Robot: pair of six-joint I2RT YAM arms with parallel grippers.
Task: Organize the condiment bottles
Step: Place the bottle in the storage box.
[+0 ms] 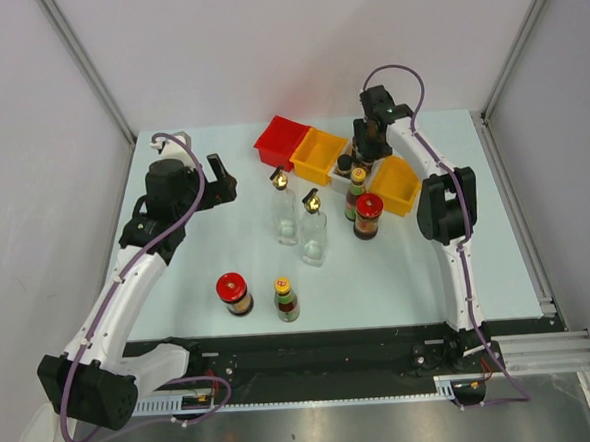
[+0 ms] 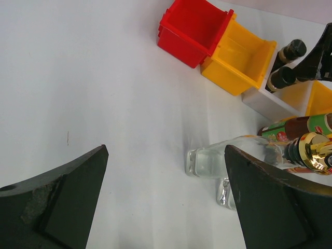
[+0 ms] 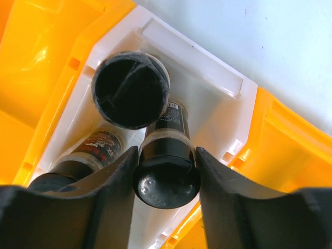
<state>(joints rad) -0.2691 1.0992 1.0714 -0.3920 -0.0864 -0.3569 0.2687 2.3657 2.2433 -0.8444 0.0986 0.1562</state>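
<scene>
My right gripper (image 3: pixel 166 155) is opening around a black-capped shaker (image 3: pixel 167 179) that stands inside the white bin (image 3: pixel 207 67). A second black-capped shaker (image 3: pixel 129 96) stands right behind it in the same bin. From above, the right gripper (image 1: pixel 368 154) hangs over that bin. Two clear glass bottles (image 1: pixel 285 210) (image 1: pixel 313 235) with gold spouts stand mid-table. Red-lidded jars stand at the front (image 1: pixel 234 293) and at the right (image 1: pixel 368 215). Each has a yellow-capped sauce bottle beside it (image 1: pixel 286 299) (image 1: pixel 355 192). My left gripper (image 1: pixel 222 175) is open and empty, left of the glass bottles (image 2: pixel 228 155).
A red bin (image 1: pixel 280 140) and an orange bin (image 1: pixel 318 154) sit at the back. Another orange bin (image 1: pixel 395 183) lies right of the white one. Both orange bins press against the white bin's sides (image 3: pixel 46 57) (image 3: pixel 290 140). Walls close in the table's far and side edges.
</scene>
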